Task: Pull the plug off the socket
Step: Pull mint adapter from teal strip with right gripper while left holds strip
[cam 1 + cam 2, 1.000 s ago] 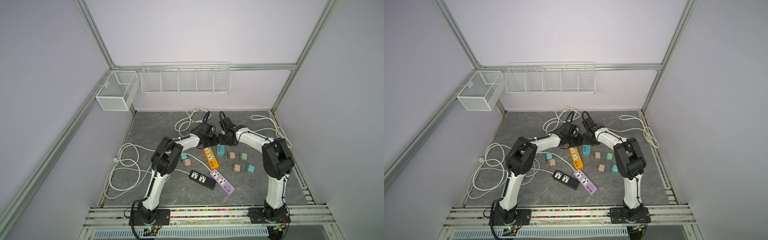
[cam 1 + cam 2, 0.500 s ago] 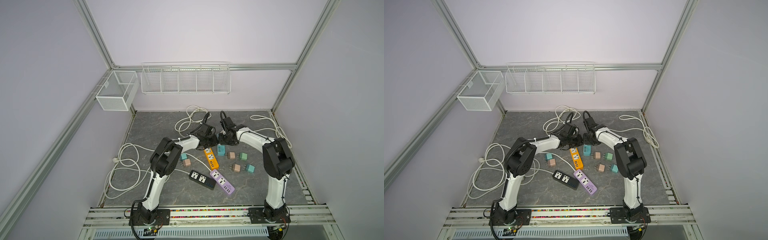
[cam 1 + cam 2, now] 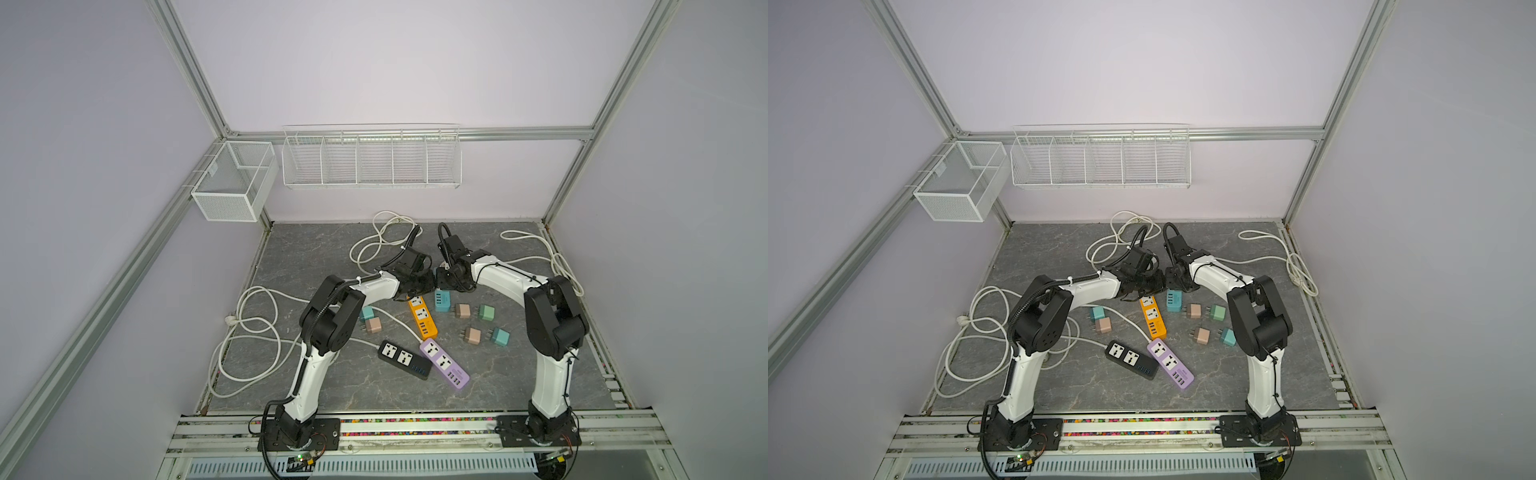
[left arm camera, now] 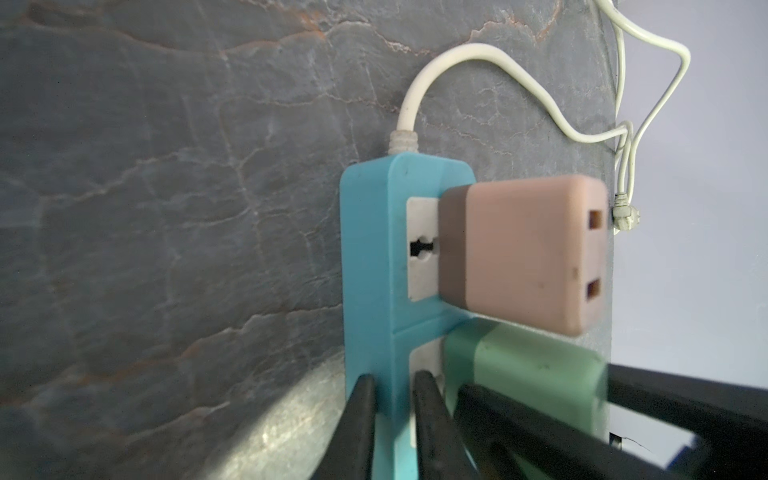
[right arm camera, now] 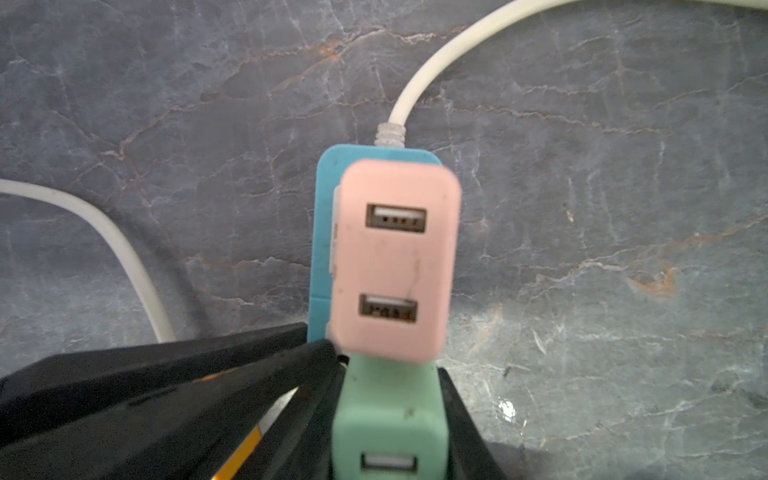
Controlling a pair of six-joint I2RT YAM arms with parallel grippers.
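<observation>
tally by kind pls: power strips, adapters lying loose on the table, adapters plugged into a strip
power strips: 4 (orange strip, black strip, purple strip, blue strip)
loose adapters: 6
plugged into the blue strip: 2 (pink adapter, green adapter)
total: 12

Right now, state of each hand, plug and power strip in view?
left hand, shut on blue power strip
right hand, shut on green plug
blue power strip, gripped, two plugs in it
green plug, seated, gripped
pink plug, seated, untouched
orange power strip, sockets empty
black power strip, sockets empty
purple power strip, sockets empty
loose plugs, unplugged, lying on table
</observation>
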